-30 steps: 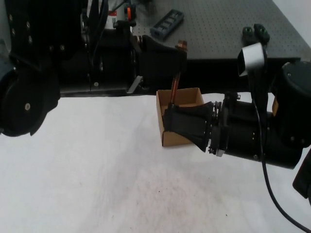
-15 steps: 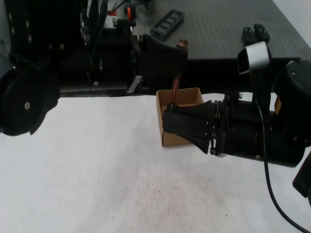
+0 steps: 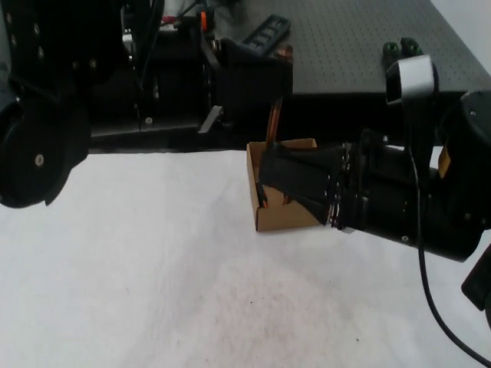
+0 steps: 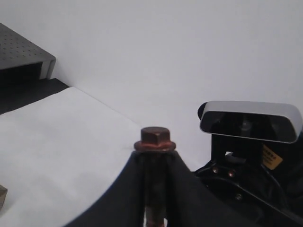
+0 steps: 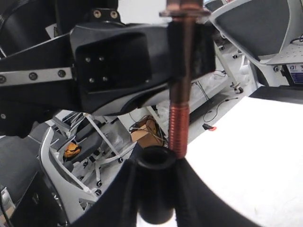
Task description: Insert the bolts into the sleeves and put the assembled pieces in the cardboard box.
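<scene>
Since a second ago the right claw (image 3: 266,188) has risen over the cardboard box (image 3: 282,220) on the white table (image 3: 153,291), hiding most of its opening. It grips a black sleeve (image 5: 154,189) upright. At the sleeve's rim hangs a copper bolt (image 5: 180,94), pinched below its head by the left claw (image 4: 154,161). Farther back, a black tray (image 3: 267,31) lies on a perforated board (image 3: 345,46).

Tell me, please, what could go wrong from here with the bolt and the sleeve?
1. The threaded tip of the bolt sits at the edge of the mouth of the sleeve, not centred; pushing on could jam it on the rim.
2. The left hand grips the bolt just below its head, so a sideways load might tilt it or make it slip.
</scene>
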Motion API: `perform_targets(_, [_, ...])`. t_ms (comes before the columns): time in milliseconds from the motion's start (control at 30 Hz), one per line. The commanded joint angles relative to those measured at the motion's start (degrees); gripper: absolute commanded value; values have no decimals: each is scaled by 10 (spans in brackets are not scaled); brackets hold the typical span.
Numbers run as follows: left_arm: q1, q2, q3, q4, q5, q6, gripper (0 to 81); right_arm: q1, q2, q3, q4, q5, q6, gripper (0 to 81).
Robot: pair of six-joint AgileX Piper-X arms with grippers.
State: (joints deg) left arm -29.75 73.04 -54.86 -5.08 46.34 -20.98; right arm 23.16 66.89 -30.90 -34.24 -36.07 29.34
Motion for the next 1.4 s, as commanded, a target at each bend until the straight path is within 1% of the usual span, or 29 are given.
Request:
perform_targets(0, [-5, -1, 3, 19, 23, 3, 181, -7, -5, -8, -48, 46, -11, 23])
perform_targets(67, [-5, -1, 3, 19, 23, 3, 302, -10, -5, -8, -48, 46, -18, 23])
perform_targets(100, [-5, -1, 3, 19, 23, 3, 325, -10, -5, -8, -48, 46, -20, 23])
perform_targets(133, [-5, -1, 3, 19, 23, 3, 316, -10, -5, -8, -48, 46, -20, 23])
perform_targets(167, [-5, -1, 3, 19, 23, 3, 290, -10, -5, -8, -47, 44, -20, 23])
perform_targets(267, [-5, -1, 3, 19, 23, 7, 190, -10, -5, -8, -47, 39, -20, 23])
perform_targets(333, [-5, -1, 3, 19, 23, 7, 138, -10, -5, -8, -47, 21, -20, 23])
perform_targets(400, [-5, -1, 3, 19, 23, 7, 113, -10, -5, -8, -46, 5, -20, 23])
perform_targets(467, [-5, -1, 3, 19, 14, 7, 118, -10, -5, -8, -32, 3, -20, 23])
perform_targets(533, [-5, -1, 3, 19, -4, 7, 130, -19, -5, -8, -1, 8, -23, 23])
perform_targets(667, [-5, -1, 3, 19, -11, 7, 186, -46, -5, -7, 54, 25, -37, 23])
perform_targets(800, [-4, -1, 3, 19, -11, 9, 235, -70, -5, -7, 65, 26, -37, 23])
perform_targets(1100, [-4, -1, 3, 19, -14, 9, 237, -112, -5, -7, 69, 29, -47, 23])
perform_targets(1200, [-4, 7, 3, 28, -49, -14, 237, -133, -8, -7, 91, 52, -50, 23])
perform_targets(1267, [-6, 19, 3, 43, -76, -31, 239, -159, -18, -7, 123, 83, -58, 23])
perform_targets(1367, [-21, 58, 3, 70, -113, -36, 292, -205, -43, -7, 181, 109, -83, 23])
